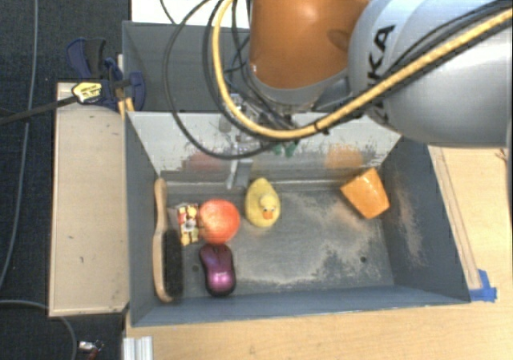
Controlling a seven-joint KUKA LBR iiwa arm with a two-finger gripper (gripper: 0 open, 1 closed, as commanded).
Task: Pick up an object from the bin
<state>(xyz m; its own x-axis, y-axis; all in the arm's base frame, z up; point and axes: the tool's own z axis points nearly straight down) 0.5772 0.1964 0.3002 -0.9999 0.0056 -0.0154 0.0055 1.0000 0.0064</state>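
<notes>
Tool (238, 159) hangs by the bin's (425, 222) back wall, just behind the duck (262, 204); whether spread or pressed, cannot tell. Duck is probably light, squashy, slick: pinch its body sides, not the head

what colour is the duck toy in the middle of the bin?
The duck is yellow, and its beak looks orange; the camera view shows it from above.

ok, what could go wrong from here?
1. The end effector hangs near the bin's back wall; a descent could scrape it.
2. Nearby, yellow duck, red apple, purple toy and brush sit crowded; a grasp may knock the round apple away or catch two.
</notes>
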